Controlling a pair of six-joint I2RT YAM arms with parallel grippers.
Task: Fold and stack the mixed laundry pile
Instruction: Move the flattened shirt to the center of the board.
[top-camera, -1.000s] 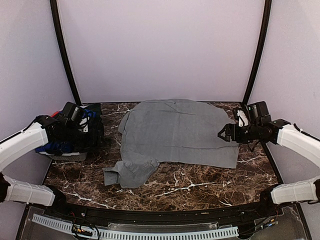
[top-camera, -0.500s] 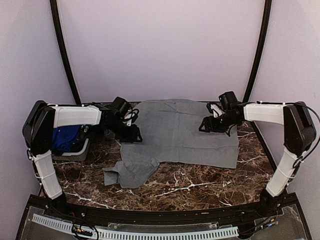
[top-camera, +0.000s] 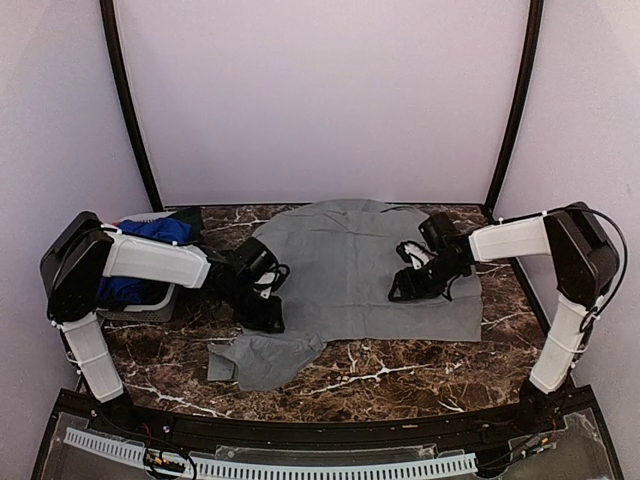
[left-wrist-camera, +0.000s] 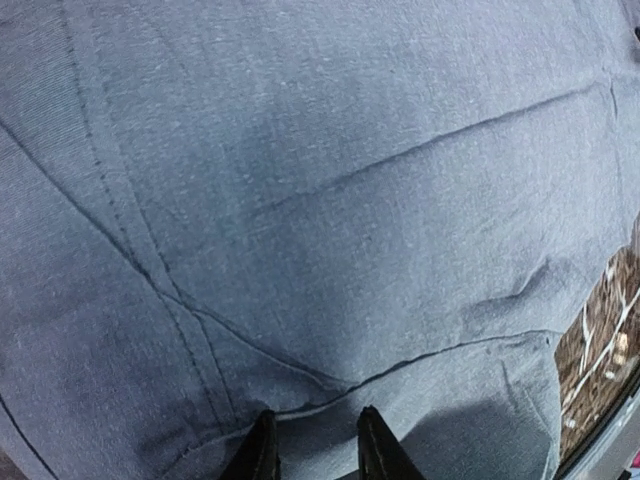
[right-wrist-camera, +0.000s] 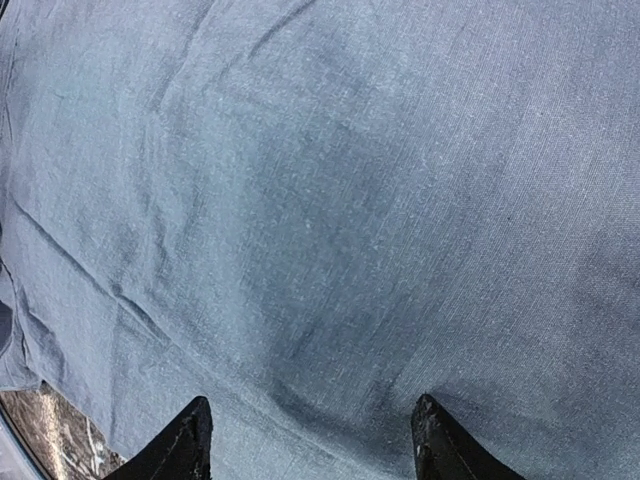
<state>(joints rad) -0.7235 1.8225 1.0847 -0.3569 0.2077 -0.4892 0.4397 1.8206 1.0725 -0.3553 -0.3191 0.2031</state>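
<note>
- Top external view: the grey shirt (top-camera: 350, 260) lies spread flat on the marble table (top-camera: 420, 375), centred and reaching towards the far edge. One sleeve lies bunched at the near left.
- Top external view: the left gripper (top-camera: 268, 312) is down at the left edge of the shirt, just above the bunched sleeve. The right gripper (top-camera: 405, 290) is down on the right half of the shirt, inside its right edge.
- Top external view: the royal-blue T-shirt (top-camera: 152, 231) sits in the small grey basket (top-camera: 150, 306) at the far left, behind the left arm. Dark cloth (top-camera: 190, 214) lies beside it on the far side.
- Left wrist view: the left gripper (left-wrist-camera: 315, 452) has both fingers (left-wrist-camera: 262, 455) set on the shirt (left-wrist-camera: 350, 200) at a stitched seam. The jaws stand narrowly parted. Whether they pinch cloth cannot be told. Marble (left-wrist-camera: 600, 345) shows at the right edge.
- Right wrist view: the right gripper (right-wrist-camera: 315, 445) rests on the shirt (right-wrist-camera: 350, 200) with the jaws spread wide, released. Flat cloth lies between the tips, and nothing is grasped. Marble (right-wrist-camera: 50, 430) shows at the lower left corner.
</note>
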